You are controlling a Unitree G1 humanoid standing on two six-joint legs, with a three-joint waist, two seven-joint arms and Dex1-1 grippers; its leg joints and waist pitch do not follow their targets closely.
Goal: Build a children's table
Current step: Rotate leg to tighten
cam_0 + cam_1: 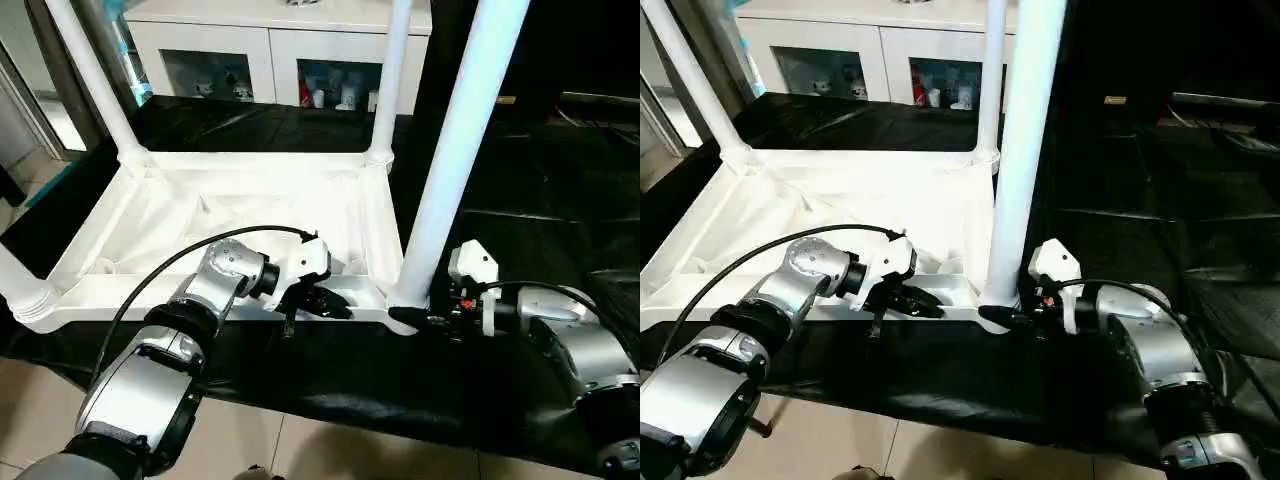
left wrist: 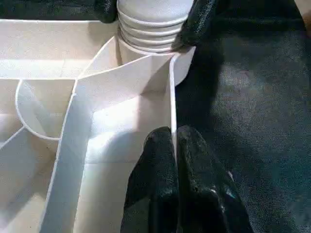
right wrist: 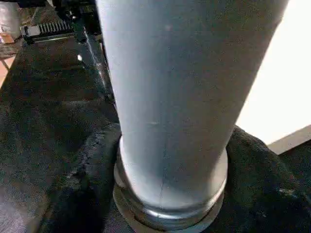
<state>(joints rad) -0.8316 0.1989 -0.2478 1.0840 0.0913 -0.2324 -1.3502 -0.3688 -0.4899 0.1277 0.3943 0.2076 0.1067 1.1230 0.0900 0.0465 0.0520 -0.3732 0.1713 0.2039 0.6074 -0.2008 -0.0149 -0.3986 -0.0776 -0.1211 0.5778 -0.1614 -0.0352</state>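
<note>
The left gripper (image 2: 176, 145) is pinched shut on the thin near wall of the tabletop (image 1: 200, 215), one black finger on each side of the rim, close to the near right corner. The right gripper (image 1: 418, 318) is partly open, its fingers (image 3: 73, 194) on either side of the flared foot of the near right leg (image 1: 455, 150) where it sits in the corner socket; whether they press on the leg or just flank it cannot be told.

The tabletop lies upside down on the black sheet (image 1: 520, 220), ribs up, its near edge set back from the sheet's near edge. The near right leg rises upright and out of the top of the head views. A far right leg (image 1: 392, 70) stands in its socket, and a far left leg (image 1: 95, 80) leans up and to the left from the far left corner. At the near left corner the ribbed base of a fourth leg (image 1: 25, 295) shows at the picture's edge.

Both silver forearms reach in from the near side, left to the rim, right to the corner. Beyond the sheet stands a white cabinet (image 1: 270, 40) with glass doors and small objects inside. Tiled floor (image 1: 300, 445) shows below the sheet's near edge.
</note>
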